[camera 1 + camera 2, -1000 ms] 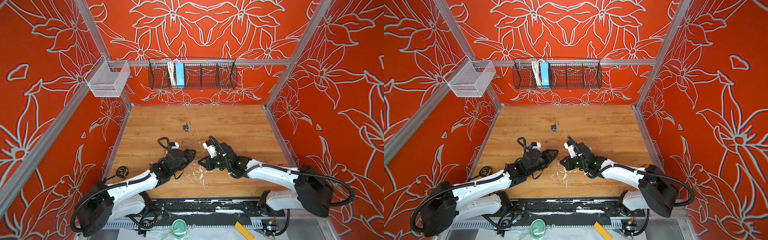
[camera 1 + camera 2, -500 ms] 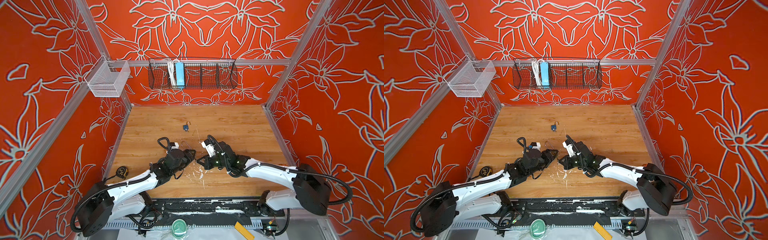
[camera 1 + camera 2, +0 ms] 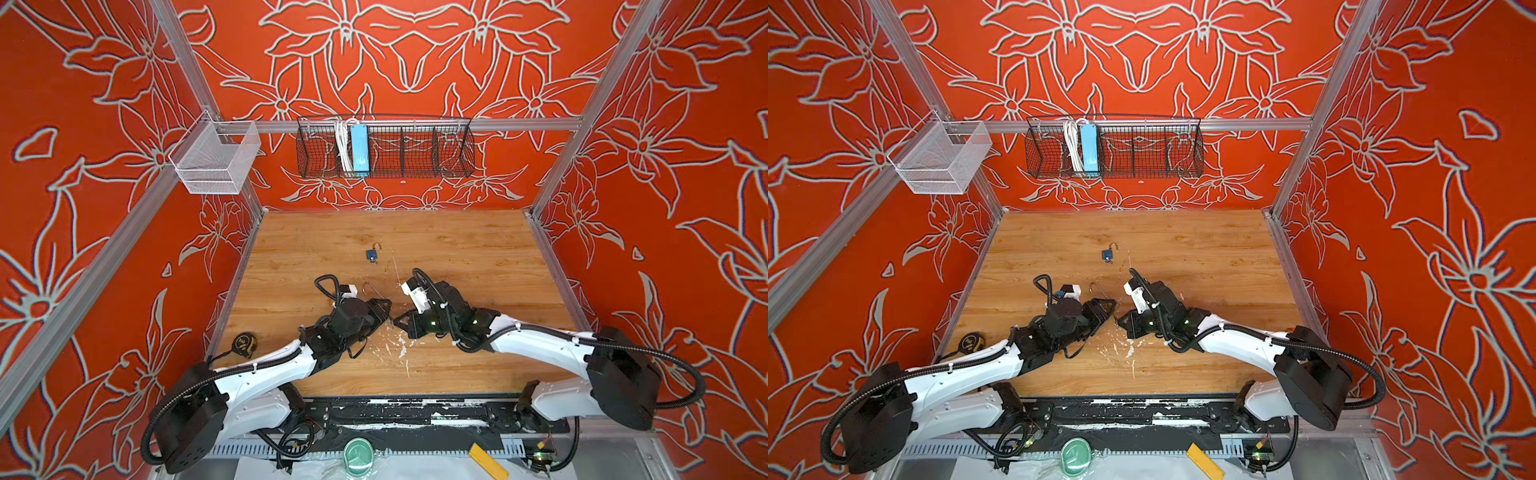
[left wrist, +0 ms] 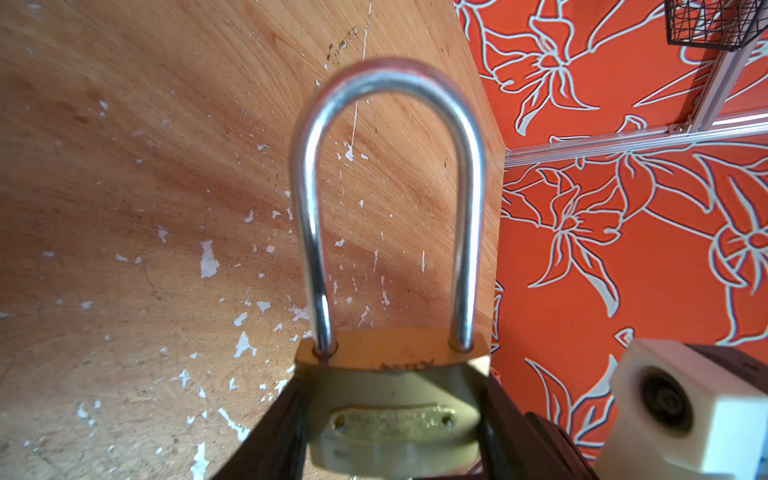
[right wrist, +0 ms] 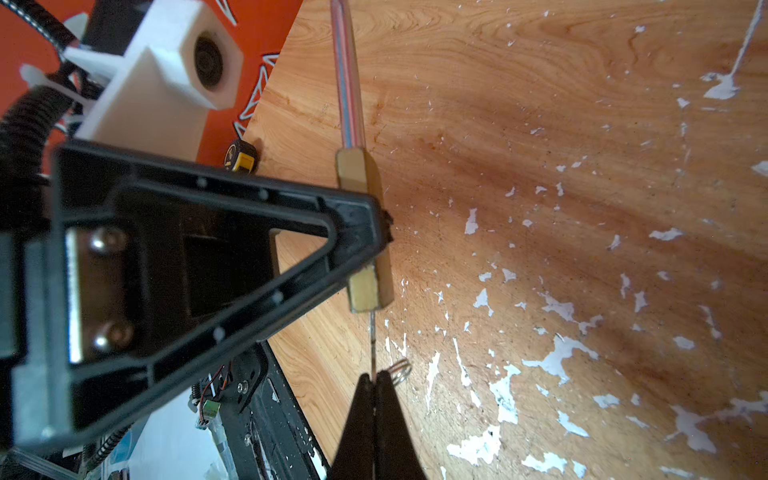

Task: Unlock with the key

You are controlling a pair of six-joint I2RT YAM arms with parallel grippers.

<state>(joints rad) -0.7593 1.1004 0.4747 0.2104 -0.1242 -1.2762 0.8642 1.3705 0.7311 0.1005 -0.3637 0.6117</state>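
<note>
The right gripper (image 5: pixel 375 380) now sits slightly nearer the brass padlock (image 4: pixel 395 415) than a second ago, its jaws pinched fully together on the key (image 5: pixel 372 340)

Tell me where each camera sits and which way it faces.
Top views: high over the near edge, looking down toward the back wall; left arm and right arm show.
Left wrist: on the left arm, looking along its jaws at the clamped padlock; the right arm's camera block shows.
Right wrist: on the right arm, looking along shut jaws pinching the key; left jaws show.
Shared: both wrist views show the padlock.
</note>
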